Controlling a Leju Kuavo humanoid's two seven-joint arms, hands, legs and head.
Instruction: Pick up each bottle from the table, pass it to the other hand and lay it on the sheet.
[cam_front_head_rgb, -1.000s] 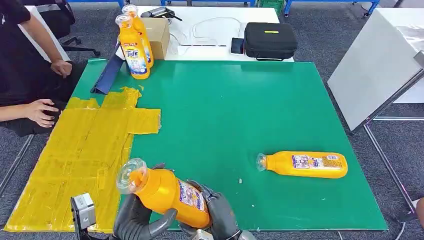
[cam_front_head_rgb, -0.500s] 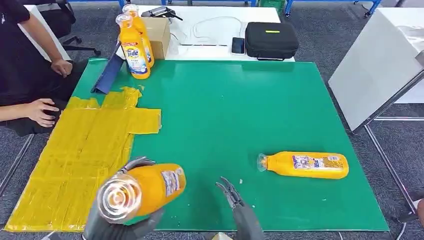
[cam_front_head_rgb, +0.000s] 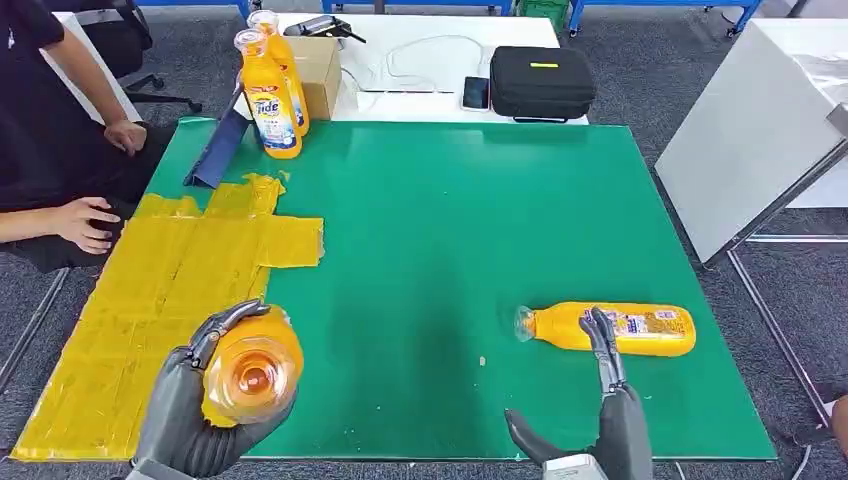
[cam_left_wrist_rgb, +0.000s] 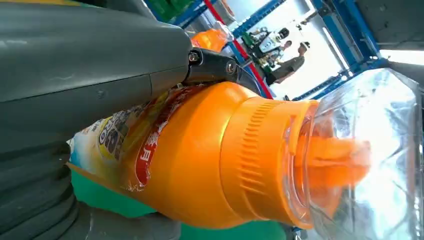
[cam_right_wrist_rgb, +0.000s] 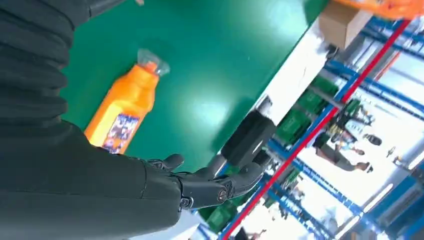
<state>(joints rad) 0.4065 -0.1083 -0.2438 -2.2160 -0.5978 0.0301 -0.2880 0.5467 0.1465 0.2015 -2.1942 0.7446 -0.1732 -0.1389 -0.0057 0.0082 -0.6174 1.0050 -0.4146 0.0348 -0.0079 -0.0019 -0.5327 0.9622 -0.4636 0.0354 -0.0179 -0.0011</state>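
Green matting (cam_front_head_rgb: 450, 230) covers the table, with a yellow taped sheet (cam_front_head_rgb: 150, 300) at left. Left hand (cam_front_head_rgb: 190, 405) grips 1 orange clear-capped bottle (cam_front_head_rgb: 250, 375) over the sheet's near edge; laying it down seems next. Right hand (cam_front_head_rgb: 600, 420), fingers spread and holding nothing, hovers near a second orange bottle (cam_front_head_rgb: 640, 330) lying at right.

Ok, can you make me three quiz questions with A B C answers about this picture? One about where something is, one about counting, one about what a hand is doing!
1. Where does the lying bottle rest?
A green board
B yellow sheet
C black case

2. How many bottles stand upright at the far corner?
A one
B two
C four

3. What is the left hand doing?
A hanging empty
B pressing the sheet
C holding a bottle

Answers: 1 A, it lies on the green board, apart from the yellow sheet. 2 B, two stand together. 3 C, its fingers wrap the held bottle.
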